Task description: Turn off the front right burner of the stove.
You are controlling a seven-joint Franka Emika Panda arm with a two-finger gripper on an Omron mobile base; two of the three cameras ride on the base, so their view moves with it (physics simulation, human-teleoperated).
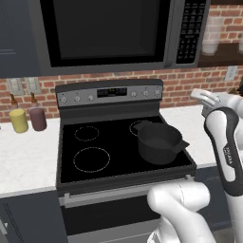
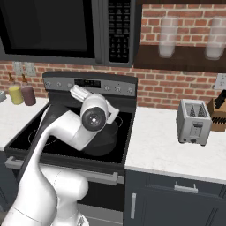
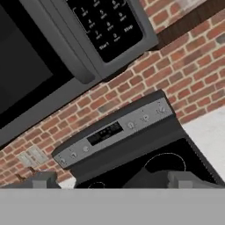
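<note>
The wide electric stove with its flat black glass top [image 1: 107,156] fills the middle of the left base view, a dark round pot [image 1: 159,141] sitting over its front right burner [image 1: 176,160] at centre right. The grey steel back panel with small round knobs [image 3: 115,130] runs aslant across the middle of the hand view. The two-finger gripper [image 3: 110,181] sits at that view's bottom edge, well short of the panel, fingertips [image 3: 182,179] wide apart.

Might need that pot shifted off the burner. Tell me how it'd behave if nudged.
The dark pot sits on the smooth black glass of the stove, so it would probably slide rather than grip. Its wide, low body looks unlikely to tip. A push on its side handle would likely spin it.
</note>
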